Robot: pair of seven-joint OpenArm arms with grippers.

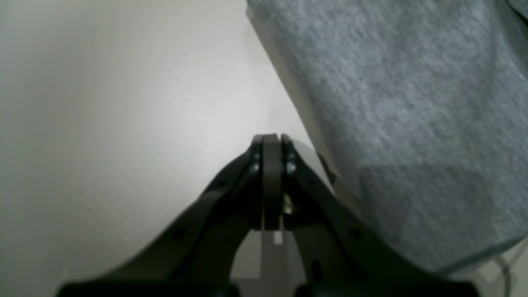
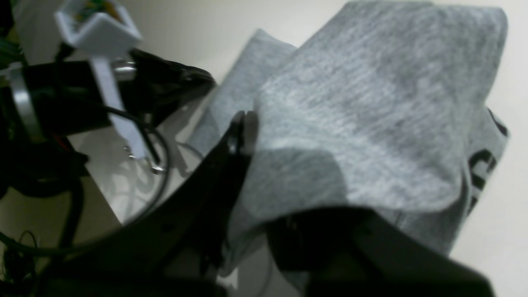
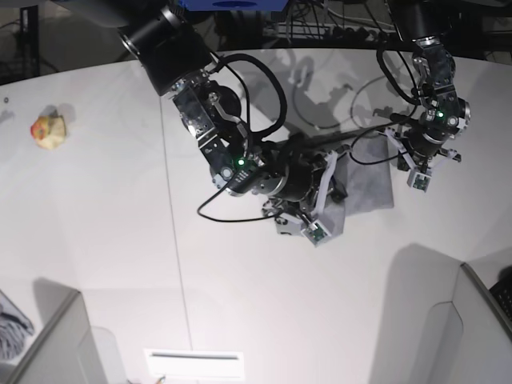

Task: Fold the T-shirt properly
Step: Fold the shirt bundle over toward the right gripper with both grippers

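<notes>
The heather-grey T-shirt (image 3: pixel 370 186) lies partly folded on the white table, right of centre in the base view. My right gripper (image 2: pixel 251 123) is shut on a fold of the T-shirt (image 2: pixel 371 103), whose cloth drapes over one finger and hides it. Black lettering (image 2: pixel 482 165) shows on a lower layer. In the base view the right gripper (image 3: pixel 339 190) sits over the shirt's middle. My left gripper (image 1: pixel 272 138) is shut with nothing in it, just beside the T-shirt (image 1: pixel 412 123). In the base view the left gripper (image 3: pixel 394 134) is by the shirt's right edge.
A small yellow-and-red toy (image 3: pixel 50 130) lies far left on the table (image 3: pixel 120 240). A dark striped cloth scrap (image 3: pixel 12 317) sits at the lower left by a grey panel (image 3: pixel 48 344); another panel (image 3: pixel 472 328) stands at the lower right. Cables (image 3: pixel 264 88) trail from both arms.
</notes>
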